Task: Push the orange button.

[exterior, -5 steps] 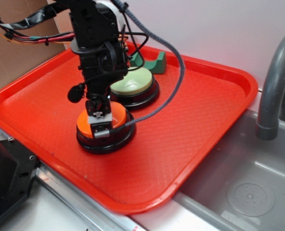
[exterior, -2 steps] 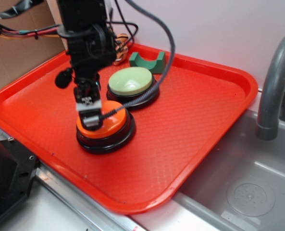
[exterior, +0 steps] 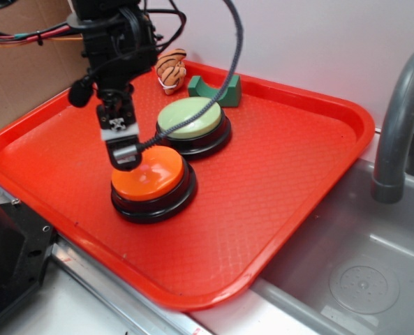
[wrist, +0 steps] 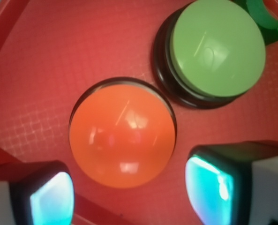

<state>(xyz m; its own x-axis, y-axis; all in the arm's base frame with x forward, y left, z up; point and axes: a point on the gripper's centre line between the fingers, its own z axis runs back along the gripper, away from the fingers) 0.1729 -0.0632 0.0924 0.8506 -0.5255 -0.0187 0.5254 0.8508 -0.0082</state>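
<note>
Exterior view, left to right: claw (exterior: 125, 155) now lifted off the orange button (exterior: 149, 174) and shifted toward the button's left rear edge, against a second ago when pressed down on the dome, and slightly lower and nearer the dome's centre 0.4 s ago. Reads as the press already delivered and the arm backing away upward; task probably done or in its last step, though no light or sound to confirm. Orange button unmoved near the front left of the red tray (exterior: 311, 174). Behind and right of it, nearly touching, the green button (exterior: 191, 117); further back a striped toy (exterior: 170, 70) and a dark green block (exterior: 215, 89); at far right a grey tap (exterior: 400, 125) over a sink.

Wrist view: two fingertips (wrist: 49, 199) well apart, so claw open and empty; orange dome (wrist: 122, 136) between and beyond them, green button (wrist: 218, 47) upper right.

No brands, labels or legible writing anywhere.
</note>
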